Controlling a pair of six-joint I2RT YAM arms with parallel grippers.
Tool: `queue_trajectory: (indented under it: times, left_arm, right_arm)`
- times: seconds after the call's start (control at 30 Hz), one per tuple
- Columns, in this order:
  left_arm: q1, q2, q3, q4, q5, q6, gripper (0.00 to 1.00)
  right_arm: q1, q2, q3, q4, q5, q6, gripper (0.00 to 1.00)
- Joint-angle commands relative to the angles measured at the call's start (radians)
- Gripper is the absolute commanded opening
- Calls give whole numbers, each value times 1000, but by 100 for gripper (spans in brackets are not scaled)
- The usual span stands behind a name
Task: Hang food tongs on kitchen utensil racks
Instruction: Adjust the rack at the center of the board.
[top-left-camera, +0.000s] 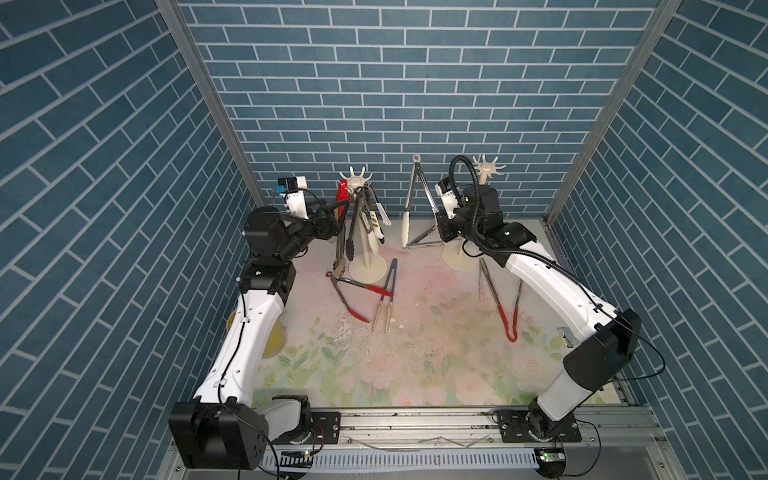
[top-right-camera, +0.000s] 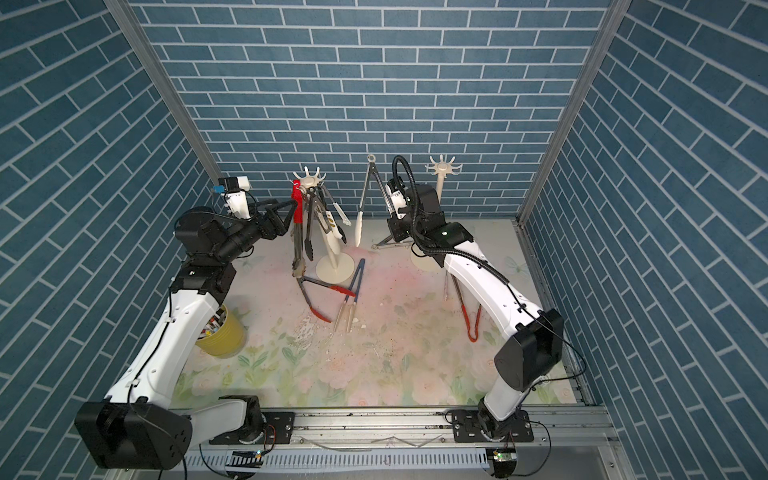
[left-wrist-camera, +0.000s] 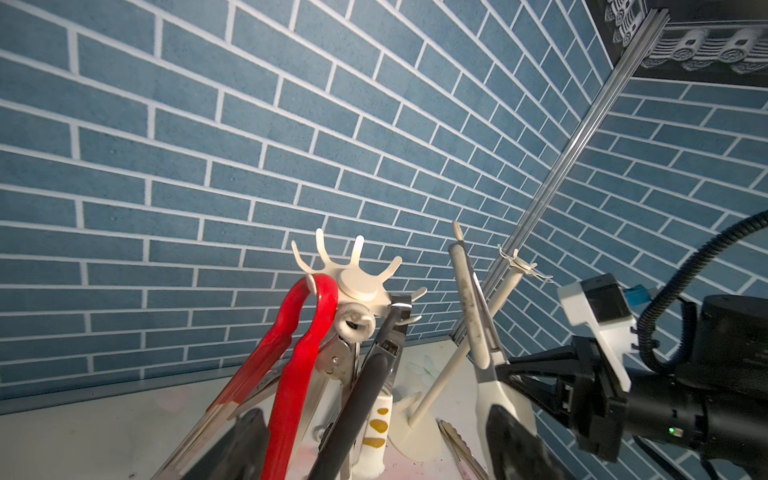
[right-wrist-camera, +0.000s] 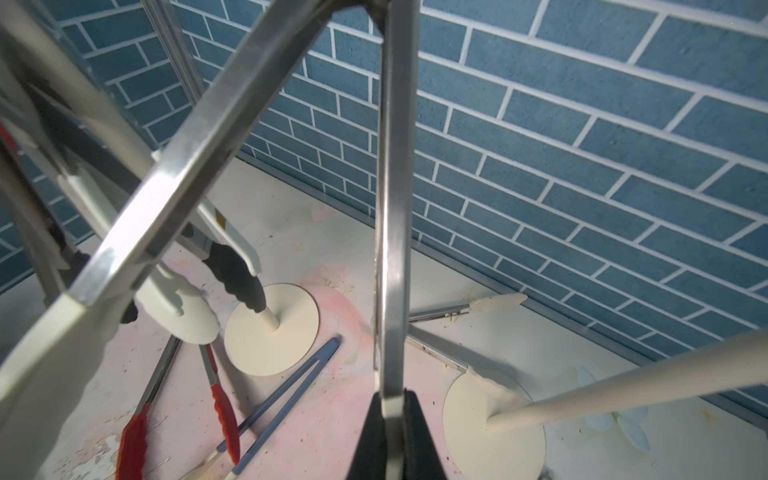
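The left rack (top-left-camera: 357, 182) carries several hanging food tongs, among them a red-handled pair (top-left-camera: 341, 194) hooked over a prong (left-wrist-camera: 309, 328), a black-handled pair (left-wrist-camera: 365, 399) and a white pair. My left gripper (top-left-camera: 343, 205) is level with the red handle, open, its dark fingers (left-wrist-camera: 249, 440) standing wide either side of the hanging bunch. My right gripper (right-wrist-camera: 390, 432) is shut on one arm of white-tipped metal tongs (top-left-camera: 415, 187), held upright with the ring end up, between the two racks. The right rack (top-left-camera: 485, 168) shows bare prongs.
On the mat lie red-tipped tongs (top-left-camera: 353, 293), blue tongs (top-left-camera: 387, 291), red-handled tongs (top-left-camera: 505, 309) under my right arm and a metal pair (top-left-camera: 419, 243) at the back. A yellow cup (top-right-camera: 222, 336) stands beneath my left arm. Brick walls close three sides.
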Motion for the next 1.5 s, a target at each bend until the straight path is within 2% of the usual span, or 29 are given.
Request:
queue_trajectory:
  times: [0.0, 0.27, 0.6, 1.13, 1.47]
  left_arm:
    - [7, 17, 36, 44, 39, -4, 81]
    - [20, 70, 57, 36, 26, 4, 76]
    - [23, 129, 110, 24, 38, 10, 72]
    - [23, 174, 144, -14, 6, 38, 68]
    - [39, 216, 197, -92, -48, 86, 65]
  right_arm:
    - [14, 49, 100, -10, 86, -57, 0]
    - [79, 192, 280, -74, 145, -133, 0]
    - [106, 235, 324, -76, 154, -217, 0]
    - [188, 200, 258, -16, 171, -378, 0]
    - [217, 108, 122, 75, 186, -420, 0]
